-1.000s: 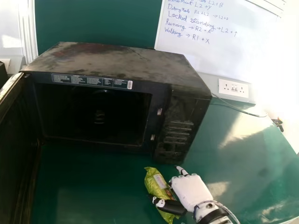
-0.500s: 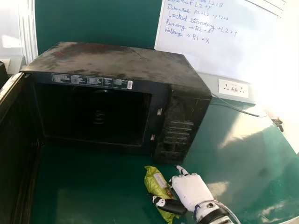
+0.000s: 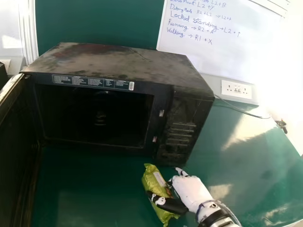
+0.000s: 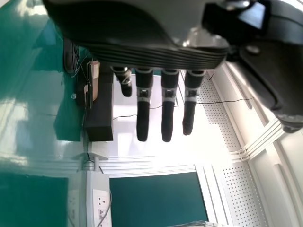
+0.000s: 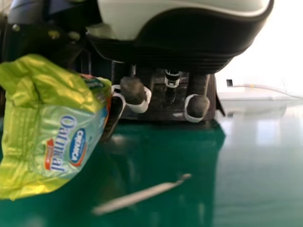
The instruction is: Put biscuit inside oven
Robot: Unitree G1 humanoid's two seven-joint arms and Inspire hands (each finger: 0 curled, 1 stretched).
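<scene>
Green packet pinched in the right hand, with the oven corner the likely snag

Head view: the packet is outside the oven, at 6 o'clock, slanting, with the right hand's thumb across its lower part and the hand at its 3 o'clock side. The opening lies towards 11 o'clock from the packet, while the panel stands near 1 o'clock. A straight push towards 12 could drive the outstretched finger into the panel's foot, since its tip is already close to that edge. The packet's upper end may also catch the sill if it is carried in too low. The door stands open at 9 o'clock, its edge bounding any wide swing that way. The best room is over the table, from the packet round towards 10 o'clock, then up and in through the middle of the opening. I cannot tell whether the packet's lower end touches the table.

Left wrist view: the left hand has its fingers straight and spread, holding nothing.

Right wrist view: the packet sits on the thumb side, a finger beside its edge and others standing off it. That one-sided pinch on a glossy, crinkled wrapper could let the packet twist or slip if it bumps the sill.
</scene>
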